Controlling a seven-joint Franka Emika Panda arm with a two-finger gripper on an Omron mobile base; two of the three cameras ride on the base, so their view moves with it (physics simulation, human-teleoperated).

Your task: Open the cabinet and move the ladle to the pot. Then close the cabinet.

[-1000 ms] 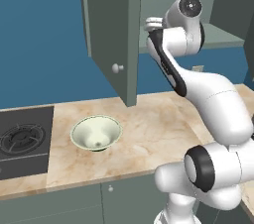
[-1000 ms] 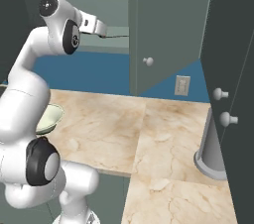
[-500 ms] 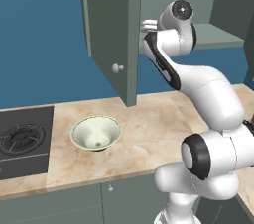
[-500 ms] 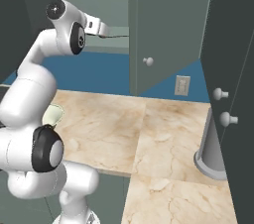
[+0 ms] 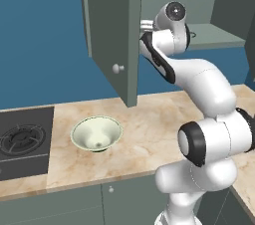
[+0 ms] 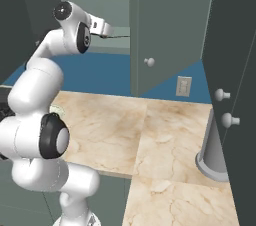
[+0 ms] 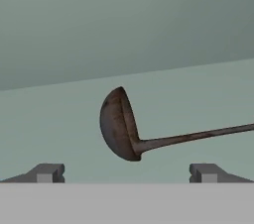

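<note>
Both end effector [image 7: 126, 172] fingertips spread wide, ladle [image 7: 124, 126] between, untouched, inside cabinet [image 5: 112, 30].

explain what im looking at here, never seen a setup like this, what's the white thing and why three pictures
The white thing is a robot arm on a driving base, in a rendered kitchen. Two pictures come from cameras on the base, looking over the arm from its left and its right. The third comes from a camera on the hand itself.

The arm reaches up into an open wall cabinet. In the hand view a ladle lies on the cabinet shelf, between the open tips of the end effector. Nothing is held.

On the marble counter sits a pale green bowl, with a stove burner beside it.
</note>
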